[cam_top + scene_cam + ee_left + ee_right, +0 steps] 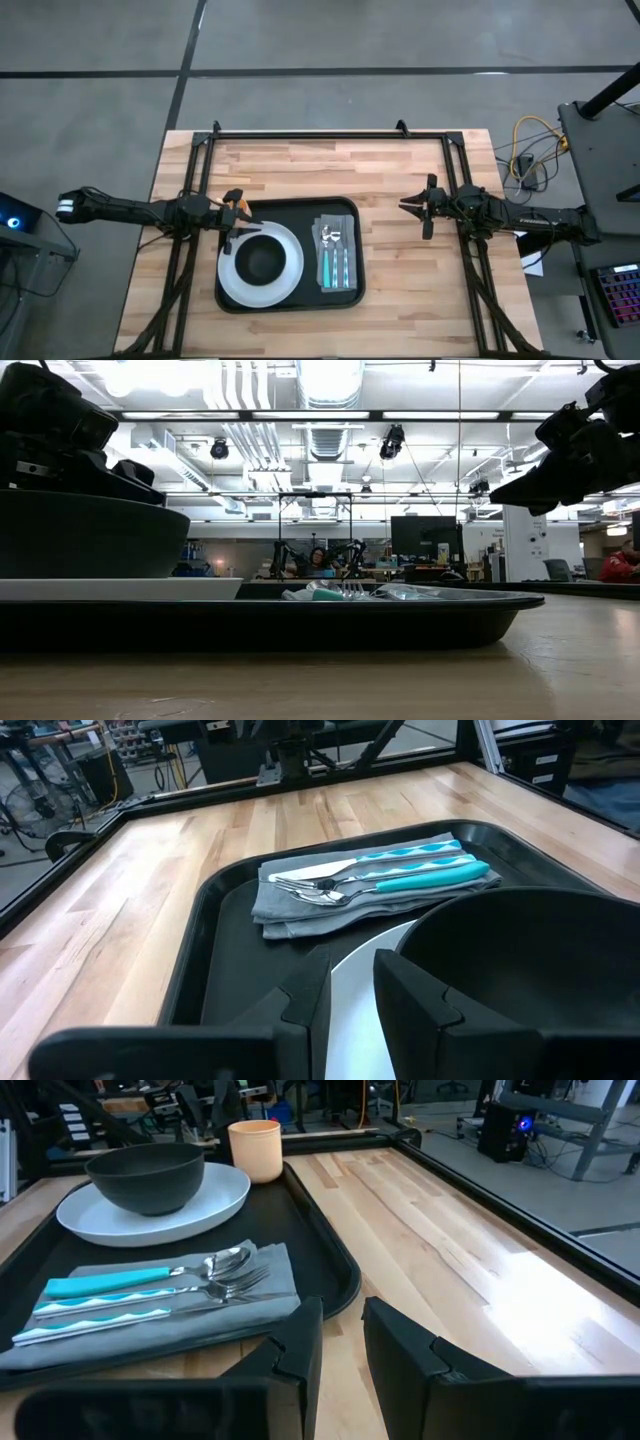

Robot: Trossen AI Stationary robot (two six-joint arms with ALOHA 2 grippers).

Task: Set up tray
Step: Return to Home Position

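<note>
Black tray (300, 208), high view: lies mid-worktop (420, 290), carrying a white plate (232, 285) with a dark bowl (262, 260), and a grey napkin (353, 255) with three pieces of cutlery (335, 255) side by side.
High view, left hand (233, 215): hangs over the tray's far left corner, just beside a tan cup (244, 206).
High view, right hand (412, 207): over bare wood to the right of the tray, apart from it.
Low view: the tray (400, 622) rim fills the front, with the bowl (90, 540) on the left. Both arms are dark shapes overhead, and a person (318, 560) sits far off in the room.
Left wrist view, left hand (352, 972): fingers parted and empty, above the plate (395, 935), with the bowl (520, 960) close alongside.
Right wrist view, right hand (342, 1315): fingers parted, gripping nothing. The tray (335, 1270) edge lies just ahead and the cup (255, 1148) stands at the far end.
Going home, done well: the tray looks fully set, so the left arm should probably lift straight up before drawing back.
In the way: the cup and bowl sit nearest the left hand and risk a knock. The right arm's path looks free.
</note>
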